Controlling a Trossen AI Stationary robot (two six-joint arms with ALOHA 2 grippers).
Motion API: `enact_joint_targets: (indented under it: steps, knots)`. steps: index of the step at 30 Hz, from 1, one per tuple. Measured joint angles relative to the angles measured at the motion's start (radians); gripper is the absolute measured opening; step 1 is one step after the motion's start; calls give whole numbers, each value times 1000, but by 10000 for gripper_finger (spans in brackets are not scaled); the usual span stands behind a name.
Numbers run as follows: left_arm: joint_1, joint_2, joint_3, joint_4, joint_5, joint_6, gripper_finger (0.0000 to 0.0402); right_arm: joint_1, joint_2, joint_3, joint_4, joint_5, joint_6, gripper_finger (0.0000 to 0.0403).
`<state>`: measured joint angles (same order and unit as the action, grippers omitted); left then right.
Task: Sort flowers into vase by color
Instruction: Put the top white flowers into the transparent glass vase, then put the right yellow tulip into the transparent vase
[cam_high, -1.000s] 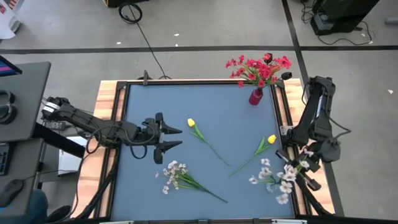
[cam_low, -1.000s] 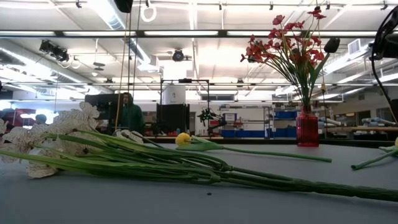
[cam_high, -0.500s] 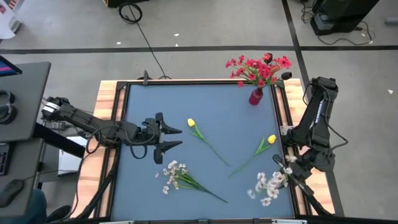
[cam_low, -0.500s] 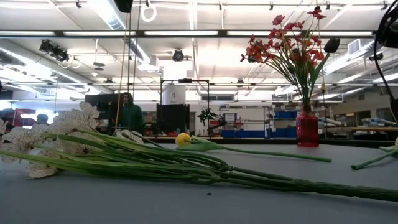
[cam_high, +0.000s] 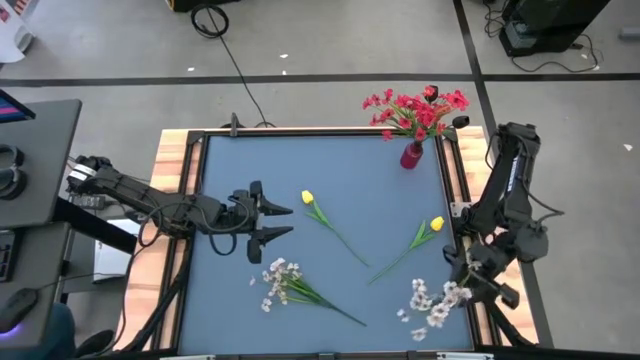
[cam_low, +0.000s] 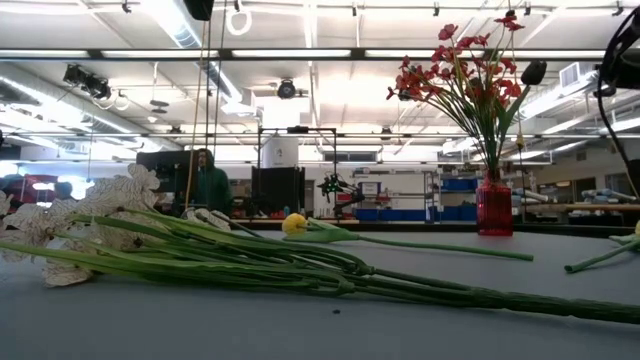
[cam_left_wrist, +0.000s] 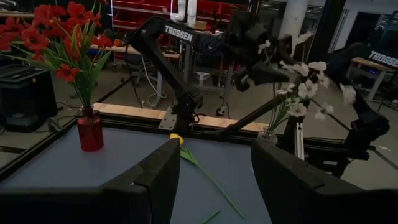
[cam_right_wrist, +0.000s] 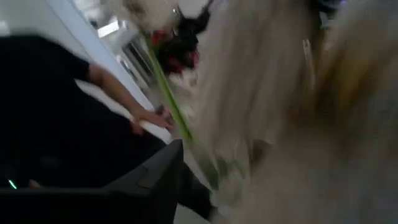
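**High view: five flower pieces counted, right arm at a white spray**

Two yellow tulips lie on the table (cam_high: 330, 170), one left of centre (cam_high: 308, 199) and one toward the right (cam_high: 437, 224). There are two white sprays: one lying near the centre (cam_high: 280, 281), the other (cam_high: 432, 303) at the near right edge, just beside the right gripper (cam_high: 472, 278). One bunch of red flowers (cam_high: 418, 110) stands upright in the red vase (cam_high: 411, 155) at the far right corner.

The right arm bends down over the right rail; its jaws are opening at the spray. The left arm reaches level in from the left, and the left gripper (cam_high: 288, 221) has its jaws spread and empty, near the left tulip.
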<state>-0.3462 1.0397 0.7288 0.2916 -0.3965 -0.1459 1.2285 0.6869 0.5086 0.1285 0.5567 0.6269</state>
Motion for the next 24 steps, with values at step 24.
enact_joint_targets:
  steps: [24]
  knots:
    - [0, 0, 0, 0, 0, 0, 203, -234, -107, 0, 402, 937, -203, 146]
